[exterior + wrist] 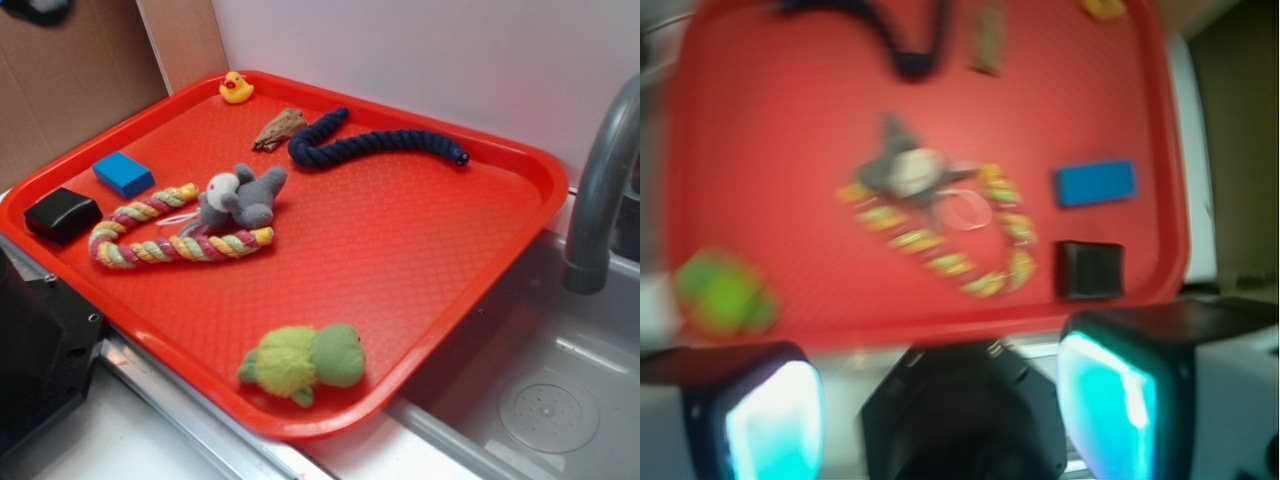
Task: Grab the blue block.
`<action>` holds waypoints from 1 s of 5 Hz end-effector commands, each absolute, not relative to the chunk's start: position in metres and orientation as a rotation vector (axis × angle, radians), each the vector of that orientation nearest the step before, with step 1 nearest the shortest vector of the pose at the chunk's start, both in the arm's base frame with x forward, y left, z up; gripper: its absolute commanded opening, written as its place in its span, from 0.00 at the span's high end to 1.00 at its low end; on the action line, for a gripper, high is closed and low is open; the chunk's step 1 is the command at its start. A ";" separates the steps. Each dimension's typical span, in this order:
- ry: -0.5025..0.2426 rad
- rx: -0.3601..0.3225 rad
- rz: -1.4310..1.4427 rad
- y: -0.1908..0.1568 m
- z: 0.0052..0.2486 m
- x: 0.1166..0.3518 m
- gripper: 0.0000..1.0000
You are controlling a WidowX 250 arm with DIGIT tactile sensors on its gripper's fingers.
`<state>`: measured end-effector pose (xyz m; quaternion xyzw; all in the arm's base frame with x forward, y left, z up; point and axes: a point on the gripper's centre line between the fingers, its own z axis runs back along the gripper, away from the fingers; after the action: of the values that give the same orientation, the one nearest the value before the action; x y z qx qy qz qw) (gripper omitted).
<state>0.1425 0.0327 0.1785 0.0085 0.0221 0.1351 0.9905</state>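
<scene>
Nearest the wrist lens, the claw (940,400) stands spread, its two teal-lit fingers (770,425) wide apart with nothing between them, hanging off the near edge of the red tray (760,100) rather than over it (the wrist view is blurred, so fine detail is lost). I judge it is held back like this to keep the whole tray in sight before an approach.

Just ahead of the right finger lies the black rounded box (1089,268), and directly beyond that the blue block (1096,183), apart from the box and close to the tray's right rim. Straight ahead of the claw sit the striped rope loop (940,245) and the grey plush mouse (902,168), well clear of the block.

The blue block (124,174) is a small bright-blue flat brick with plain smooth faces, lying flat and unobstructed from above.
</scene>
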 end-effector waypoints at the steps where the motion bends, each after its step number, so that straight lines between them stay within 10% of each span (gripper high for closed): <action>1: -0.278 0.042 0.745 0.097 0.140 0.154 0.00; 2: -0.377 0.055 0.995 0.118 0.116 0.140 0.00; 5: -0.275 0.076 1.247 0.146 0.044 0.173 0.00</action>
<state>0.1752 0.1405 0.0299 0.0352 -0.1038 0.5854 0.8033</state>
